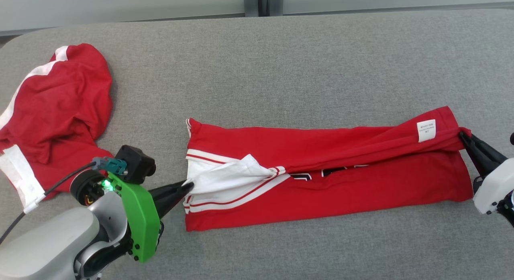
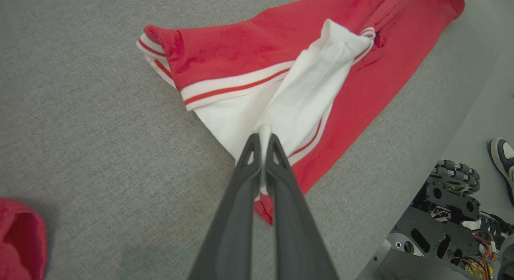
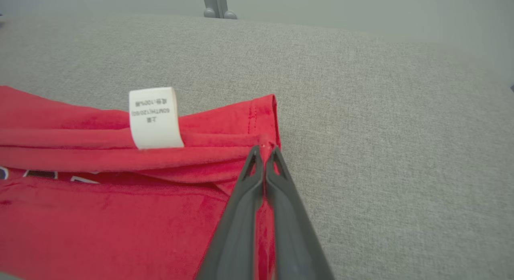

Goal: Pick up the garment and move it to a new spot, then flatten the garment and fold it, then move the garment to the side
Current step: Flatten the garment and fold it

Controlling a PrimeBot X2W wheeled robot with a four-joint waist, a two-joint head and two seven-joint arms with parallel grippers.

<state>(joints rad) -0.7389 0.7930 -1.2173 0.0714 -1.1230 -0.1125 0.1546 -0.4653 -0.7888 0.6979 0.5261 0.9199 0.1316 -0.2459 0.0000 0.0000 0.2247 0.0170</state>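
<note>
The garment (image 1: 341, 187) is a red shirt with white, red-striped trim, stretched as a long folded band across the grey table (image 1: 281, 63). My left gripper (image 1: 188, 185) is shut on a white fold at its left end, seen close in the left wrist view as garment (image 2: 305, 95) pinched between the fingertips of the left gripper (image 2: 264, 140). My right gripper (image 1: 462, 134) is shut on the red hem at the right end; the right wrist view shows the gripper (image 3: 264, 150) clamped on the garment's corner (image 3: 120, 199), beside a white care label (image 3: 154, 117).
A second red and white garment (image 1: 56, 111) lies crumpled at the table's left side. In the left wrist view the robot's wheeled base (image 2: 445, 207) and a person's shoe (image 2: 504, 159) show beyond the table's edge. Bare grey surface lies behind the stretched garment.
</note>
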